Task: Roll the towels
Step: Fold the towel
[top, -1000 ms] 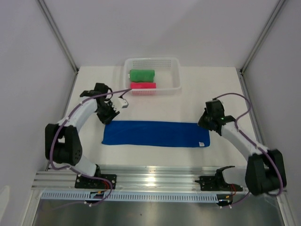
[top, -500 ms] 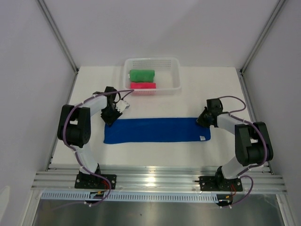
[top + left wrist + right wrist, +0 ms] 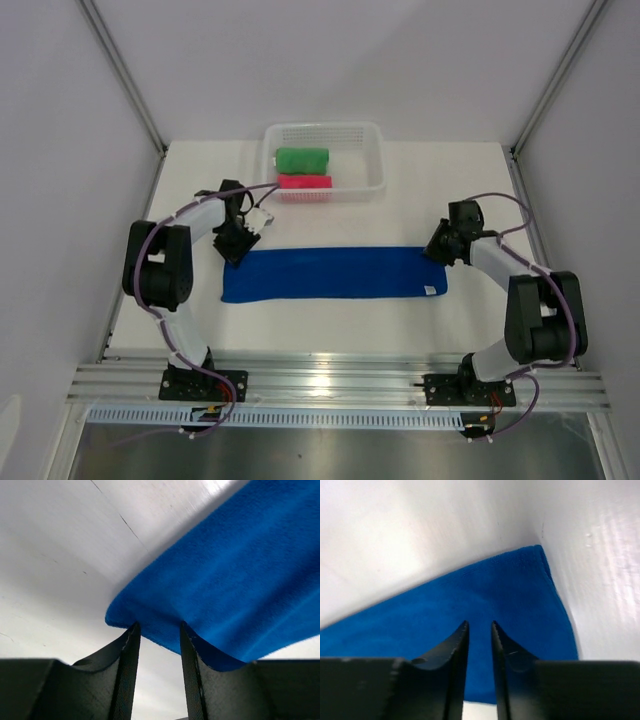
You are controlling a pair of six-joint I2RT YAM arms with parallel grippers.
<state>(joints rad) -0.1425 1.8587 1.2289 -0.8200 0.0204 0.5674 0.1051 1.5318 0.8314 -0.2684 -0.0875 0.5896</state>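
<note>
The blue towel lies flat as a long strip across the table, its white tag at the near right corner. My left gripper is at its far left corner. In the left wrist view that gripper is open, its tips touch the towel's edge, and bare table shows between the fingers. My right gripper hangs over the far right corner. In the right wrist view it is open by a narrow gap above the blue cloth. The green towel and pink towel lie rolled in the basket.
The white mesh basket stands at the back of the table, just beyond the left gripper. Grey side walls close in the table on both sides, and a metal rail with the arm bases runs along the near edge.
The blue towel has shifted slightly toward the far side. The right jaws, shut before, have parted at the far right corner. The left jaws have widened.
</note>
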